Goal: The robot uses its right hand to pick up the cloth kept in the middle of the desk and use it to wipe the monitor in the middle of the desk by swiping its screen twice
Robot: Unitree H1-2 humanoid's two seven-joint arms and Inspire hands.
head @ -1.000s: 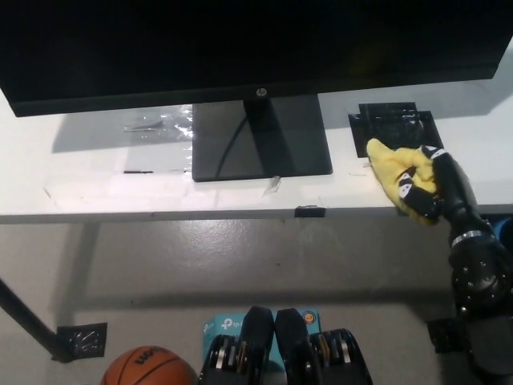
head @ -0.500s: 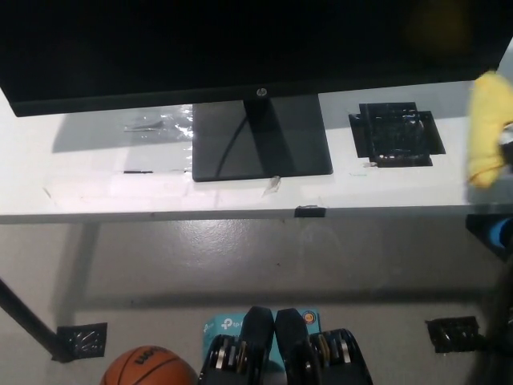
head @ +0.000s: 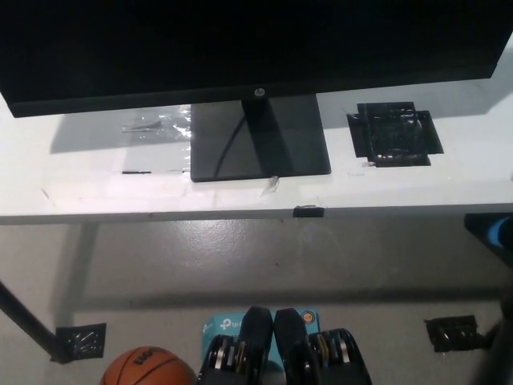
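Observation:
The black monitor [head: 240, 40] fills the top of the head view, its dark screen edge running along the white desk [head: 96, 172]. Its stand base [head: 260, 140] sits mid-desk. The yellow cloth is nowhere in this frame. Neither hand shows; only a dark blur [head: 501, 353] at the bottom right corner, which may be part of my right arm. A black taped patch [head: 394, 134] marks the desk to the right of the stand.
A small black clip [head: 309, 211] sits on the desk's front edge. Below the desk lies grey floor with an orange basketball [head: 148, 367], a black taped square [head: 80, 341] and a blue object [head: 503, 233] at the right edge.
My right hand, shut on the yellow cloth, rose from the desk's right side, moved off to the right and has left the picture with the cloth.

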